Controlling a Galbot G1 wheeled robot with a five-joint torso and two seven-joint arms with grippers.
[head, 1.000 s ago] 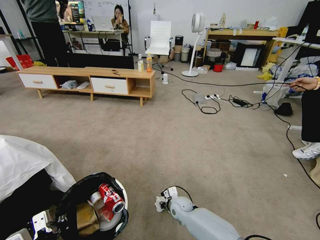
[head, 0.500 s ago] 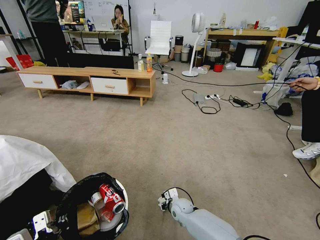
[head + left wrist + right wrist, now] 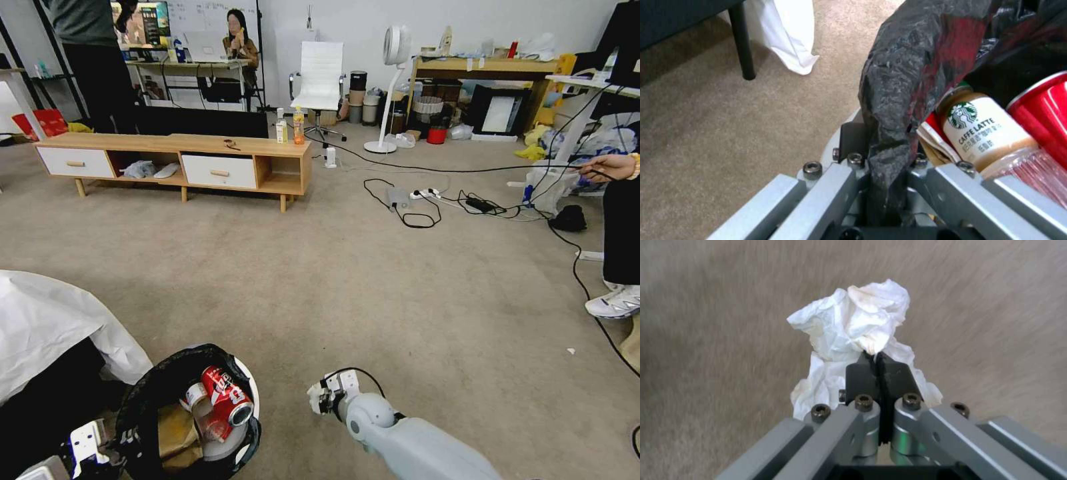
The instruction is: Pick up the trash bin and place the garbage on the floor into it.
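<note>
White tissue (image 3: 853,326) is now lifted off the floor (image 3: 400,300), pinched in the right gripper (image 3: 876,360); left gripper (image 3: 889,156) clamps the trash bin (image 3: 243,380) liner, bin alongside for deposit.

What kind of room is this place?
Probably an office or lab used as a mock living room: a low wooden TV cabinet, a white office chair, power strips and cables across the carpet.

An office or lab room turned into a test space, going by the wall-to-wall beige carpet (image 3: 373,280) and the desks along the far wall loaded with monitors (image 3: 152,21) and clutter. Shown too by the white office chair (image 3: 320,73), the standing fan (image 3: 393,80), and power strips and cables (image 3: 427,197) trailing loose. Made partly homelike by a low wooden TV cabinet (image 3: 177,163).
</note>
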